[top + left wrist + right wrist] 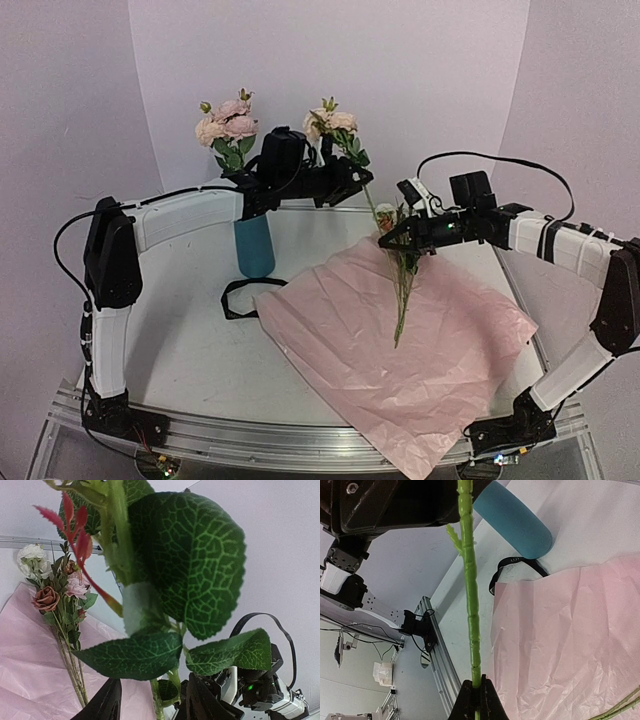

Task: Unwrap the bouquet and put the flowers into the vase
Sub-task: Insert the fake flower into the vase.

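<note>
Bracketing a leafy rose stem, the left gripper has its fingers partly spread, one on each side of the stalk, with a gap showing on both sides and no grip visible. Lower on the same stem, the right gripper is pinched tight on the green stalk, which runs straight from its fingertips up to the left arm's black wrist. From the overhead camera, that stem's pink blooms rise above the left gripper, to the right of the teal vase. The vase stands upright on the table with a few pink roses already in it. A smaller bunch of cream, pink and rust flowers lies just beside the right gripper on the unfolded pink wrapping paper. The black ribbon lies loose on the table by the foot of the vase, touching the sheet's edge.
</note>
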Robot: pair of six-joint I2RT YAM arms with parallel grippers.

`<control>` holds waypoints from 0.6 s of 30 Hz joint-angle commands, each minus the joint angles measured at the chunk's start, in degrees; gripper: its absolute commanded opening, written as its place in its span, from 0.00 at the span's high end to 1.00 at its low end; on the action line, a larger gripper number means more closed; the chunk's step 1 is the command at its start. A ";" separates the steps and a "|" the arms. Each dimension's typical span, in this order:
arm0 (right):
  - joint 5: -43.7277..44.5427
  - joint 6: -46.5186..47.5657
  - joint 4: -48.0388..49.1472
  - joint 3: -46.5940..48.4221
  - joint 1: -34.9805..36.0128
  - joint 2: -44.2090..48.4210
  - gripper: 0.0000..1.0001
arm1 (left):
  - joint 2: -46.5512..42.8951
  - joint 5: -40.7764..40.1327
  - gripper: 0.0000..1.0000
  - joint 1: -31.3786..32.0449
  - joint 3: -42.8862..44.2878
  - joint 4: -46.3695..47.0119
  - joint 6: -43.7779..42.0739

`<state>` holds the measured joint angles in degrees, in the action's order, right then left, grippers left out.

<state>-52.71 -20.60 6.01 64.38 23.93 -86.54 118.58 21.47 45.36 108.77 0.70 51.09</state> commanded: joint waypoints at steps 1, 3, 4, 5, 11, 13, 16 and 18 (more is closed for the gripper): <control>-2.28 1.25 0.76 0.33 0.70 0.50 1.00 | -0.02 1.63 0.64 -0.26 2.67 3.46 0.41; -2.04 1.34 0.76 0.31 0.80 0.50 1.00 | -0.27 1.64 0.70 -0.33 2.32 3.60 0.28; -1.93 1.35 0.70 0.31 0.82 0.46 1.00 | -0.50 1.64 0.75 -0.36 2.10 3.56 0.19; -1.84 1.38 0.64 0.25 0.83 0.43 1.00 | -0.71 1.60 0.80 -0.36 1.85 3.60 -0.01; -0.64 1.52 0.42 -0.04 0.83 0.49 0.89 | -2.15 1.63 1.00 -0.36 -0.07 3.68 -2.03; 0.27 1.53 0.33 -0.12 0.83 0.61 0.67 | -2.90 1.56 1.00 -0.37 -0.99 3.62 -3.14; 2.38 1.78 0.11 -0.27 0.84 1.24 0.43 | -4.67 1.21 1.00 -0.45 -2.68 3.16 -5.34; 4.32 1.82 -0.07 -0.02 0.84 1.70 0.29 | -5.90 0.64 1.00 -0.39 -3.45 1.81 -7.57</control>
<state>-50.96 -19.70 5.75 64.31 24.47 -86.56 118.08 22.42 45.29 106.63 1.97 48.46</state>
